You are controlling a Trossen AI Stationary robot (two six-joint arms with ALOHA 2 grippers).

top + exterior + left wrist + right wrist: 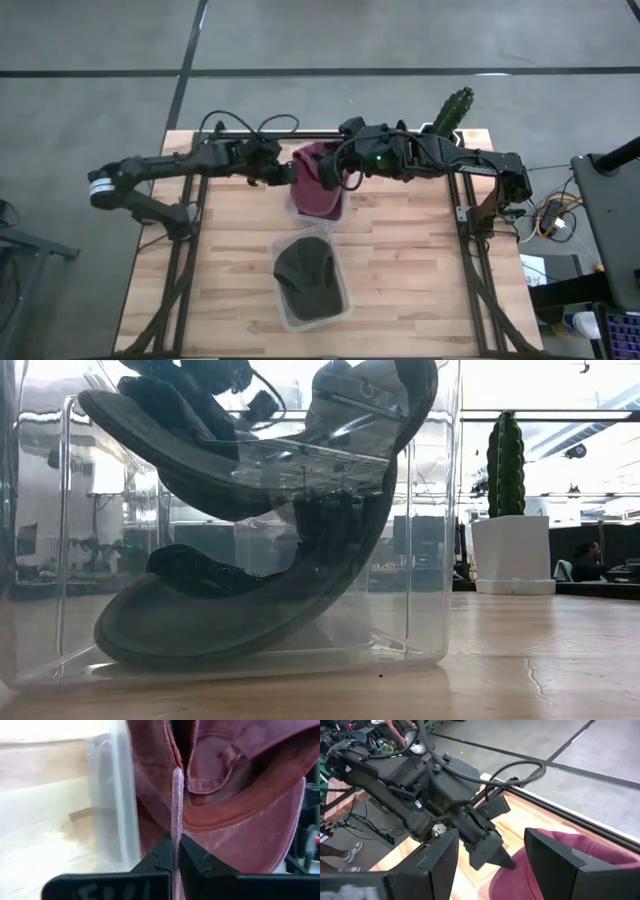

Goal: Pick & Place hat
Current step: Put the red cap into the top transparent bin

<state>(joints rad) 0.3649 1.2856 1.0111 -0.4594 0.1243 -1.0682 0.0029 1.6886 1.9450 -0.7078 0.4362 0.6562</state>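
A maroon cap point(320, 190) stands on edge over a clear bin point(117, 805) near the table's far middle. My left gripper point(290, 172) reaches it from the left and is shut on it point(176, 862). My right gripper point(345, 178) comes from the right and hovers open point(490, 865) over the cap's top point(570, 865), facing the left gripper. I cannot tell whether it touches the cloth. A dark cap point(305, 275) lies curled in a second clear bin point(283, 315) nearer the front. That cap fills the low view point(250, 600). My left gripper pinches a thin edge of the maroon cap point(176, 820) between its two fingers, with the edge seen lengthwise running straight out from the jaws. The fingers come slanting down from the table's left. The cap stands upright beside the clear bin's wall.
A cactus point(452, 110) in a white pot point(512, 550) stands at the table's far right corner. Cables loop over the far edge behind both arms. Bare wood point(420, 270) lies to the right and left of the front bin. The front bin's wall point(430, 560) blocks most of the low view.
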